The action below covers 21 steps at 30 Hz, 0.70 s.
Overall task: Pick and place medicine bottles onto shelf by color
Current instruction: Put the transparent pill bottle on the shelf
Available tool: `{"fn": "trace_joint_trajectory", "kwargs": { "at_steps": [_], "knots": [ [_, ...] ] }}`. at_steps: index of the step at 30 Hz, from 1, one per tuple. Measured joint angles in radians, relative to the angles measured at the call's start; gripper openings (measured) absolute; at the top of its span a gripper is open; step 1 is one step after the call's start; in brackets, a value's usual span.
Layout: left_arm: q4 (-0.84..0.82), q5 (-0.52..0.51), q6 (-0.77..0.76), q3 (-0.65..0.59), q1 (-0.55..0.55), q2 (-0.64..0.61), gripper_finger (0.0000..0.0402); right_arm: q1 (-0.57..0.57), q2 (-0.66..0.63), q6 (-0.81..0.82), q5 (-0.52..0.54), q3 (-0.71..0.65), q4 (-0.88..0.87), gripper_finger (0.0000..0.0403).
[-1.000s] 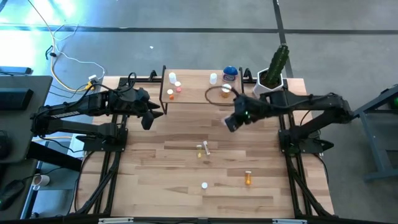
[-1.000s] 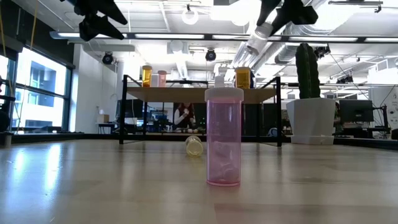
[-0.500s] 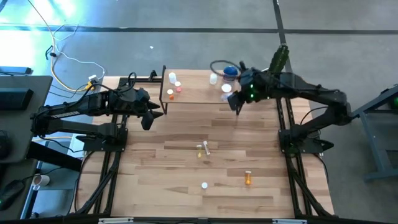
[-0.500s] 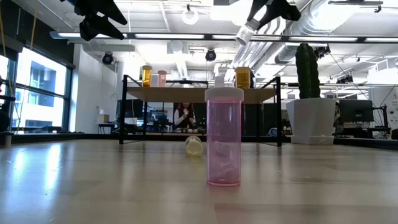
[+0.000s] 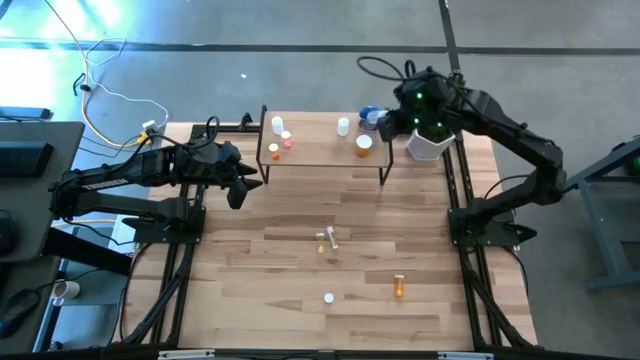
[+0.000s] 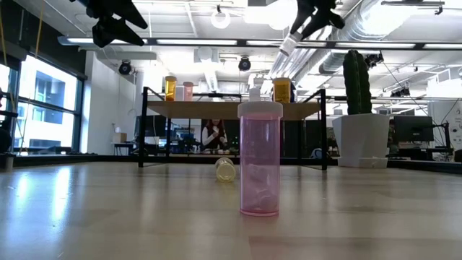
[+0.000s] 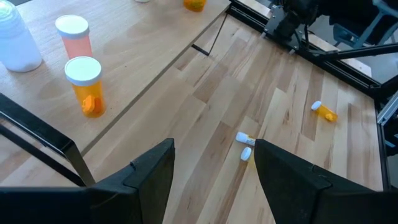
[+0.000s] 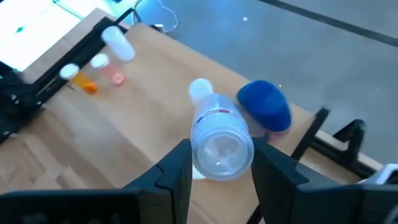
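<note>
My right gripper is high over the far right end of the shelf, shut on a clear bottle. That bottle also shows in the low view. Below it on the shelf stand a blue jar and a white bottle. An orange bottle stands nearby. At the shelf's left end stand a white bottle, a pink bottle and an orange bottle. My left gripper hangs open and empty by the shelf's left end. My right gripper pinches the clear bottle by its two sides between its two fingers. The fingers slant down from above. The bottle is lifted clear of the shelf and tilted, with its far end poking out below the fingers.
On the table stand a pink bottle with a white cap near the front. An orange bottle lies to its right, and small bottles lie at mid-table. A white pot with a cactus stands right of the shelf, under my right arm.
My right gripper has carried the clear bottle from in front of the shelf's right end toward the table's far edge. It now hangs over the shelf's far right part, near the blue jar. The bottle stays lifted and tilted.
</note>
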Motion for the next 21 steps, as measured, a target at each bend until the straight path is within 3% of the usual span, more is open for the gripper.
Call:
{"fn": "trace_joint_trajectory", "kwargs": {
  "at_steps": [12,21],
  "knots": [
    [0.0,0.0,0.0,0.0,0.0,0.0,0.0211,-0.09,0.06,-0.154,-0.096,0.0,0.108,0.0124],
    [0.0,-0.013,-0.026,0.0,0.0,0.0,0.0211,-0.069,0.112,-0.206,-0.192,0.0,0.115,0.0124]
  ]
}}
